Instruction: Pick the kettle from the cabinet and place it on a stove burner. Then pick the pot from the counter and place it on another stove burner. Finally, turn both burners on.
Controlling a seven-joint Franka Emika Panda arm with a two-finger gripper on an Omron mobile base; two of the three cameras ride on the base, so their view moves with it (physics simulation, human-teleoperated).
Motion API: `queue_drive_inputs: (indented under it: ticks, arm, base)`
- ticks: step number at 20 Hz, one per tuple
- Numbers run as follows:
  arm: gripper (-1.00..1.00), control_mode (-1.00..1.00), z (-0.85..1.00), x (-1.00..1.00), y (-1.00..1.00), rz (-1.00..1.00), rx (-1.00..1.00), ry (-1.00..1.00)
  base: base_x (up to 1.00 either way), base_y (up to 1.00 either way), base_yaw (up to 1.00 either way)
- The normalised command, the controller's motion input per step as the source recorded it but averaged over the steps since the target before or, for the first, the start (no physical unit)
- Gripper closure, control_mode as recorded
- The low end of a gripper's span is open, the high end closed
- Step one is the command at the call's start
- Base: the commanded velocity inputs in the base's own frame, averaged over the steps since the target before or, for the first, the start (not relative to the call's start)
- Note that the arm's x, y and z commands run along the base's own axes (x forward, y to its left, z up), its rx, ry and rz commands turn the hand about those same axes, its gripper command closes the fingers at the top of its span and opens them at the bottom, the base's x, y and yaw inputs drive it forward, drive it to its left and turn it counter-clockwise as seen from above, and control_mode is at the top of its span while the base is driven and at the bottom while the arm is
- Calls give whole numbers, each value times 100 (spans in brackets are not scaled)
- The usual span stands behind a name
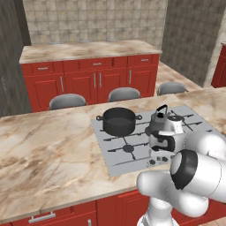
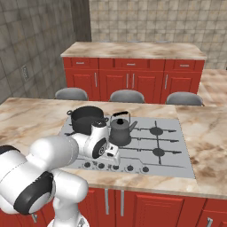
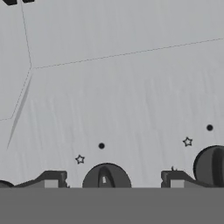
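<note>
hand (image 3: pixel 113 180) seemingly astride stove knob (image 3: pixel 106 177)

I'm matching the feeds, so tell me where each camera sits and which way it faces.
Left base view: behind the arm's left, looking forward and down at the cooktop; the white arm fills the lower right.
Right base view: behind its right; the arm rises lower left.
Hand view: on the hand, looking closely at a knob between the tool's fingertips.
Both base views share pot and kettle.

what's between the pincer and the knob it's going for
Nothing visible. In the hand view the pincer straddles a round dark knob on the bare grey cooktop, with its fingertips apart on either side.
</note>
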Motion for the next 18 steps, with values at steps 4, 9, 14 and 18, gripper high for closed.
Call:
queue_drive_inputs:
  ticks: [4, 9, 14, 18]
  arm:
    - [100, -100, -17, -25, 0, 0, 0, -5]
    - [100, -100, -18, -23, 11, 0, -1, -2]
    - [100, -100, -20, -2, 23, 0, -5, 1]
    - [100, -100, -25, 0, 12, 1, -1, 0]
  base:
    - [0, 0, 0]
    - [0, 0, 0]
    - [0, 0, 0]
    - [0, 0, 0]
